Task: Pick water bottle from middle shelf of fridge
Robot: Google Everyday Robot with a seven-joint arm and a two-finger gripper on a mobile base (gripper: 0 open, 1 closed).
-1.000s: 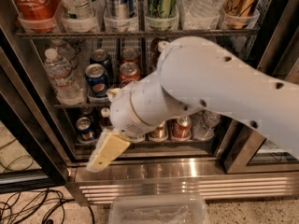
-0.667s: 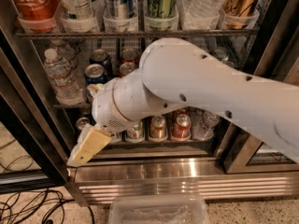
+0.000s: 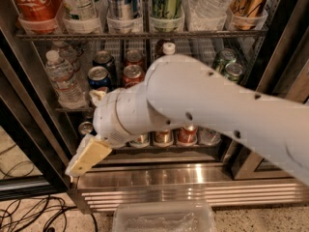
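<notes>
Gripper (image 3: 90,154): it is swinging left, now hanging at the lower left of the fridge (image 3: 203,185); you cannot tell how wide it is or whether it grips anything.
Water bottle (image 3: 62,79): it is standing at the left of the middle shelf (image 3: 72,108), above the gripper.
Meaning: you are still approaching.

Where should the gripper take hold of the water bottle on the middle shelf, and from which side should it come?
Grip the water bottle around its ribbed body, probably at mid-height, coming straight from the open front. It stands upright at the left end of the middle shelf, with a blue can close beside it. The gripper is lower, before the steel base.
</notes>
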